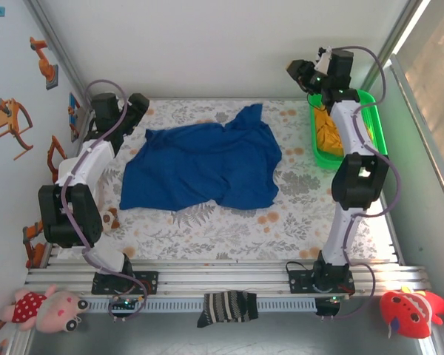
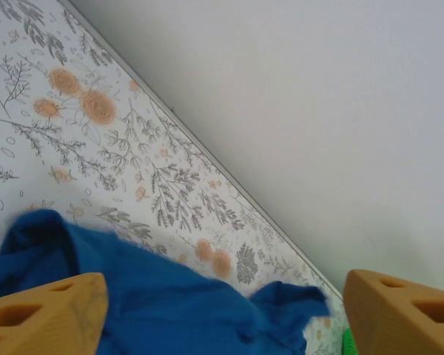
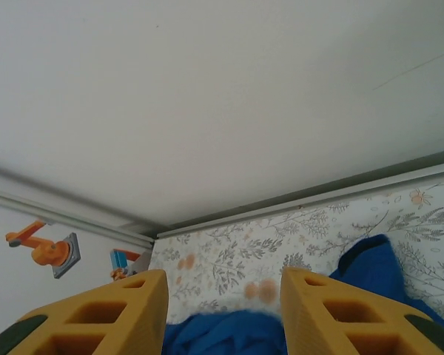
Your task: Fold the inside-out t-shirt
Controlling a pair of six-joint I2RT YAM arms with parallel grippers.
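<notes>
– Lying crumpled on the bench (image 1: 229, 222), the t-shirt (image 1: 203, 166) spreads across the middle, all wrinkles; where are the hands?
– Left hand (image 1: 138, 105) hangs by the shirt's far left corner, fingers spread wide, nothing between them; right hand (image 1: 300, 72) is at the far right by a green tray (image 1: 375, 126), seemingly well clear of the cloth; its fingers are parted too, and empty.

Bright, even light; glare along right edge.
</notes>
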